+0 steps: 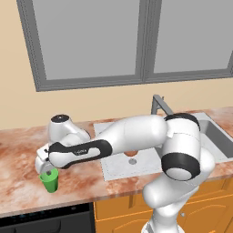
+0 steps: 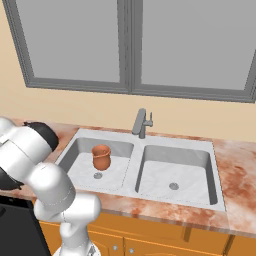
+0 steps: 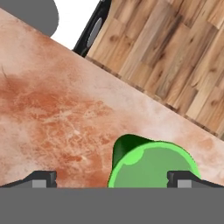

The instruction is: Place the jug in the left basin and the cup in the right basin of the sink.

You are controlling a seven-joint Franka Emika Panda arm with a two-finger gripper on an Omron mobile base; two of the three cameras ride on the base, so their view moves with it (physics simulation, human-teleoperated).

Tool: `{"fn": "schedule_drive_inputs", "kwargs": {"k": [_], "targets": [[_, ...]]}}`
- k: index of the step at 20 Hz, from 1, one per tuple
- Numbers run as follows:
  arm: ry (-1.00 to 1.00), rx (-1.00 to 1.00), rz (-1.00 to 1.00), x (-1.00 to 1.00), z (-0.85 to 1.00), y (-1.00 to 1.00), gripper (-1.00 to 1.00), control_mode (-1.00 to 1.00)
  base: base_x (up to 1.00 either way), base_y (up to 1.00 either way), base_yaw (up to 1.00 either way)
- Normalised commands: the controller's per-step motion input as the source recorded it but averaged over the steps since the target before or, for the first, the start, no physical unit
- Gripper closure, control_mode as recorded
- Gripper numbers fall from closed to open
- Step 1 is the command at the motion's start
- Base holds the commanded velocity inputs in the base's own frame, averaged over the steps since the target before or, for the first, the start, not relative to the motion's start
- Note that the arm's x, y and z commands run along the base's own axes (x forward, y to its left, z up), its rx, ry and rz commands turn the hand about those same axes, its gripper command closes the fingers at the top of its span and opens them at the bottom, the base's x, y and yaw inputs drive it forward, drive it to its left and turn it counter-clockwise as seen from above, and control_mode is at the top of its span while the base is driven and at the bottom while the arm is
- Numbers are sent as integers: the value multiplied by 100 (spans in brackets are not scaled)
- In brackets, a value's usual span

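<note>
open tool poised over the green cup, jug already in the left basin

the white arm reaches far to its left, and its two-finger tool (image 1: 48,171) hangs just above the small bright green tapered plastic cup (image 1: 49,180), which stands upright on the mottled reddish-brown stone surface (image 1: 18,182) near its front edge, well apart from the sink. in the hand view the cup (image 3: 153,164) sits low in the frame with its open mouth facing the camera; the two dark fingertips (image 3: 41,178) stand wide apart, one clear of the cup on the bare surface, the other overlapping the cup's rim. whether that finger touches the cup cannot be told.

the small terracotta-brown rounded jug (image 2: 101,157) stands upright in the smaller light grey left basin (image 2: 75,167), just behind its round drain (image 2: 98,175). the larger, wider light grey right basin (image 2: 192,175) lies beside it, under the angular grey faucet (image 2: 141,123) on the back rim of the light grey double-basin sink (image 2: 175,143).
</note>
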Motion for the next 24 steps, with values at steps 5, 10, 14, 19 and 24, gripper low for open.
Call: {"fn": "schedule_drive_inputs", "kwargs": {"k": [5,10,14,19,24], "targets": [[0,0,0,0,-12,0,-100,-100,0,0,0],[0,0,0,0,-10,1,-100,-100,0,0,0],[0,0,0,0,-10,3,-100,-100,0,0,0],[1,0,0,0,-5,4,-100,-100,0,0,0],[1,0,0,3,-4,3,-100,-100,0,0,0]]}}
